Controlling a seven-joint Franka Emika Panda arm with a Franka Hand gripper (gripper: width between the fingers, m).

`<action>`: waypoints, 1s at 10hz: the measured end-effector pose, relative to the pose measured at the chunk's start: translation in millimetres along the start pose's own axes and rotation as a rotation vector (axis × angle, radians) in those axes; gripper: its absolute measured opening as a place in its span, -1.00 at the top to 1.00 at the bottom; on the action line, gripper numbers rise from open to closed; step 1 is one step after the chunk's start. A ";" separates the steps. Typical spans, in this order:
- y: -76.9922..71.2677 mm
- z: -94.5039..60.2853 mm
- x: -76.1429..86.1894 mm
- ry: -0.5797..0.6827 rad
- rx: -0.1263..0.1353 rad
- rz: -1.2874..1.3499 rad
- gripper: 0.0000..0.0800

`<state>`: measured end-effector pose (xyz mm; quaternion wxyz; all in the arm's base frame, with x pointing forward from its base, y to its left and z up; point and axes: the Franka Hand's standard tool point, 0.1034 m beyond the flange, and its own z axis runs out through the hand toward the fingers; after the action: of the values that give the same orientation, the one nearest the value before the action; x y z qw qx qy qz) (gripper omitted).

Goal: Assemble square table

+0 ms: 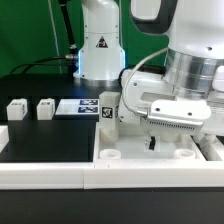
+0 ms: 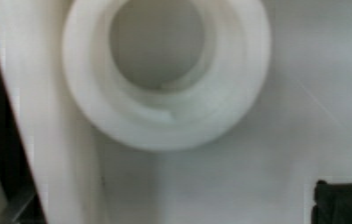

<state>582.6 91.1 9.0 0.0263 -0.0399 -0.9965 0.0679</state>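
Low white wall fronts the black bench, with a green backdrop behind. At the exterior view's right lies the slab, its socket under my released, empty end effector. One leg stands upright nearby.

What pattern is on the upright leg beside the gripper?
The white leg carries a black-and-white tag, clearest in the exterior view.

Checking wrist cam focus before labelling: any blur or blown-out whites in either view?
Wrist view: out of focus, round socket fills the frame, edges smeared, white on white. Exterior view: sharper, evenly lit; square table slab nearly washed out, tag on the upright leg visible.
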 end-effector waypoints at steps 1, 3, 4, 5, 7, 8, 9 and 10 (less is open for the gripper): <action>-0.1 0.1 0.0 0.000 0.000 0.000 -0.62; -2.0 -20.8 -3.6 -0.023 0.032 0.032 -0.62; -8.4 -47.5 -2.6 -0.035 0.064 0.083 -0.62; -13.7 -73.3 1.7 -0.033 0.111 0.150 -0.62; -43.9 -123.2 8.9 -0.075 0.165 0.222 -0.62; -73.4 -134.0 20.9 -0.076 0.187 0.273 -0.62; -103.2 -133.5 41.0 -0.064 0.206 0.333 -0.62; -128.3 -125.1 51.3 -0.058 0.204 0.415 -0.62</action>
<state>529.0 -14.7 152.8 -0.0129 -0.2393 -0.9552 0.1735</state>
